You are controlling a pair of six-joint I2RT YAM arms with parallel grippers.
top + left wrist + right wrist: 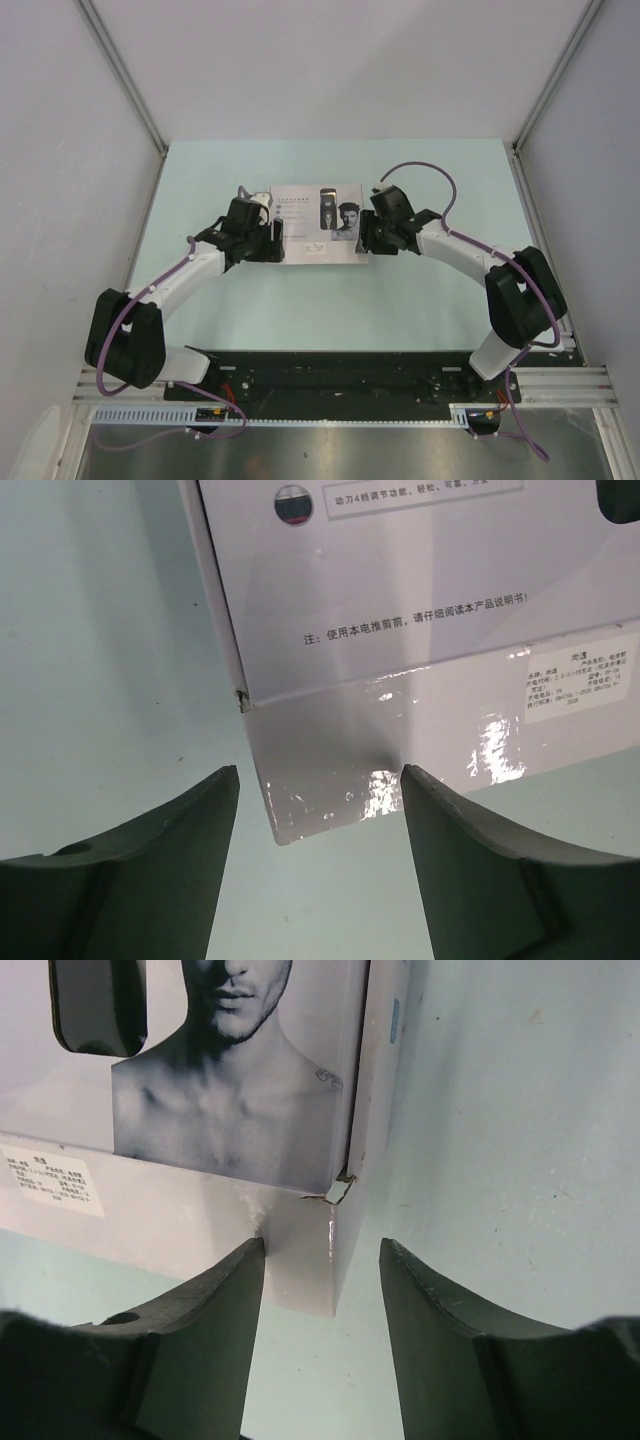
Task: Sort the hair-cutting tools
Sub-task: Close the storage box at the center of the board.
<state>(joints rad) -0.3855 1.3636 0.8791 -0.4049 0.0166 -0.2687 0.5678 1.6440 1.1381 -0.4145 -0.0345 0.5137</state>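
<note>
Found the left pincer [272, 244] low over the pale green desk [330, 310], set at the near left corner of the flat white box [312, 238]. Noted jaws standing wide and holding nothing, with that corner between them and clear of the left jaw; cannot tell whether the right jaw touches the glossy near wall. Recorded the box lying flat at mid-desk, lid down, printed with Chinese text, a clipper picture and a man's portrait. Cannot tell where the hair-cutting tools lie, since no view shows them. Found the right pincer [366, 238] at the near right corner of the box, jaws moderately apart and gripping nothing, with the corner between them, the left jaw overlapping the near wall and the right jaw over bare desk
</note>
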